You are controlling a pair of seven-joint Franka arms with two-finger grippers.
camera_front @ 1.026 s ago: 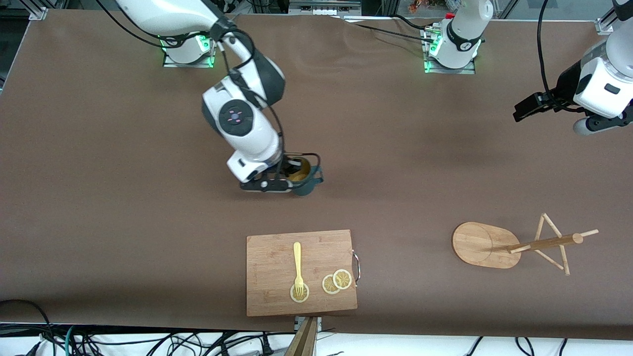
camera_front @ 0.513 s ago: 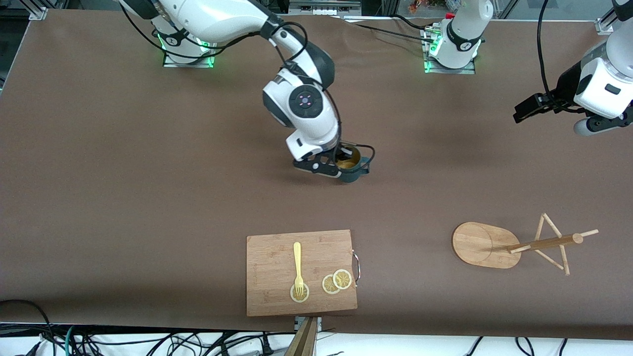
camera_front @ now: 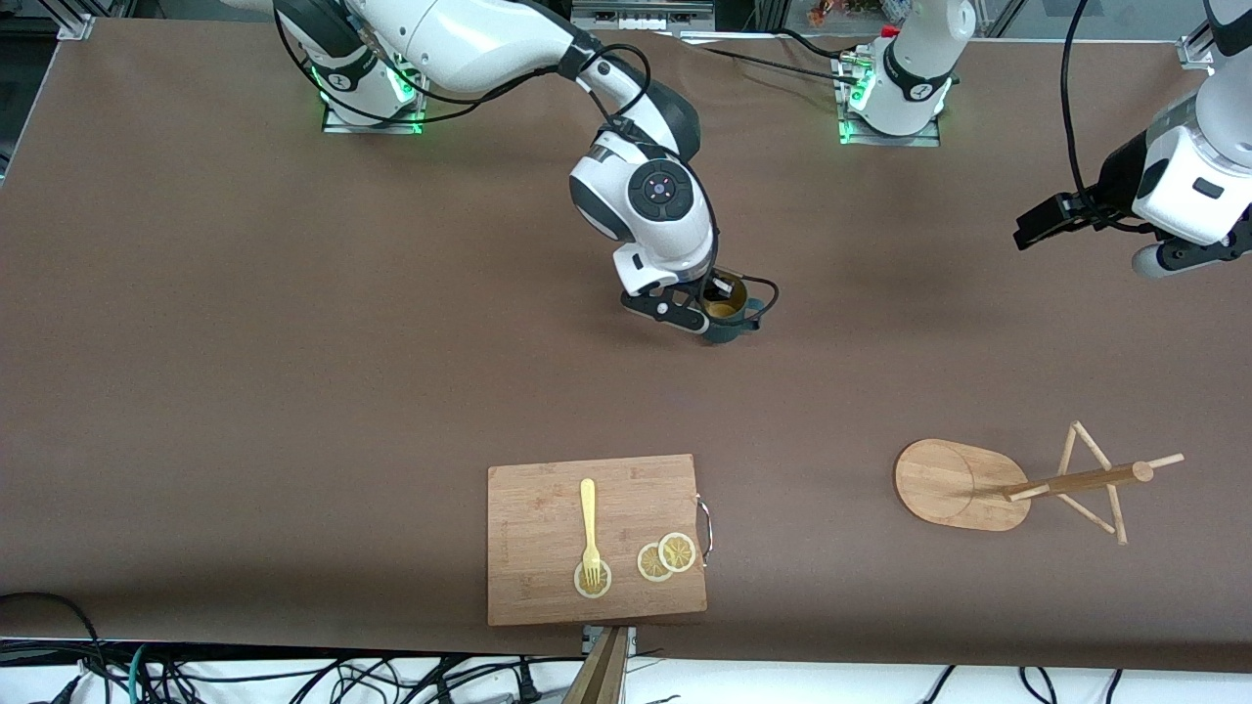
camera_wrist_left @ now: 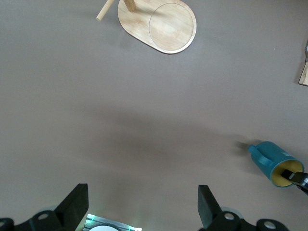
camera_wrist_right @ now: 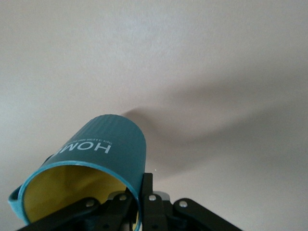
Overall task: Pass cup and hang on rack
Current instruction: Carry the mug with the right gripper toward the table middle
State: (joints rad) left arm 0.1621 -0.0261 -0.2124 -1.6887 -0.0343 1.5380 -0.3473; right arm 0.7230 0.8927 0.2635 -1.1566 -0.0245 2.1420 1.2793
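Note:
My right gripper is shut on the rim of the teal cup with the yellow inside, one finger inside and one outside, and holds it above the middle of the table. The cup is at the lower left of the right wrist view and also shows in the left wrist view. The bamboo rack stands toward the left arm's end, near the front edge; its oval base shows in the left wrist view. My left gripper is open and empty, high over the left arm's end of the table.
A rectangular wooden cutting board lies near the front edge with a yellow fork and lemon slices on it. The brown table stretches between the cup and the rack.
My right arm has carried the cup toward the left arm's end and a little toward the robots' bases. The left arm has barely moved.

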